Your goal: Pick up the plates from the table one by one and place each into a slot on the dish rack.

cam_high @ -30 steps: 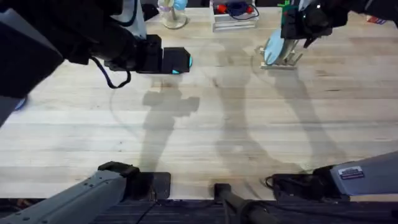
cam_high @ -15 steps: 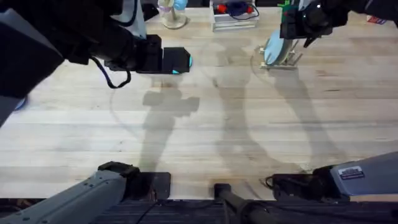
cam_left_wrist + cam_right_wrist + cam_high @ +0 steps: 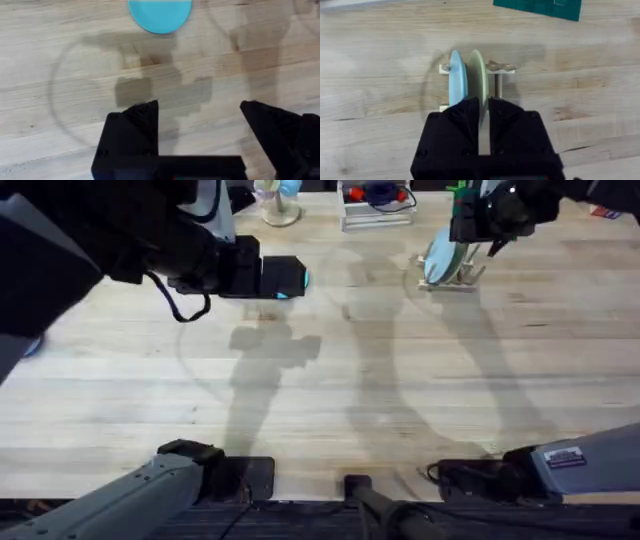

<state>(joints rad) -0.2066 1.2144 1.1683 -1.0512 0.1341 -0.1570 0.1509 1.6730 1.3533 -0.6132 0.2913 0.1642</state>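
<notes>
The right pincer (image 3: 484,107) has just let go of the cream-yellow plate (image 3: 476,75) upright in the dish rack (image 3: 499,69) beside a pale-blue plate (image 3: 457,80). The left pincer (image 3: 200,112) gapes wide above the bench (image 3: 60,70), near the sky-blue plate (image 3: 160,14).

A robot lab bench: two arm bases are bolted at the near edge of a plank table (image 3: 330,390), with cables beside them. A green cutting mat (image 3: 540,7) lies just beyond the dish rack (image 3: 492,70).
</notes>
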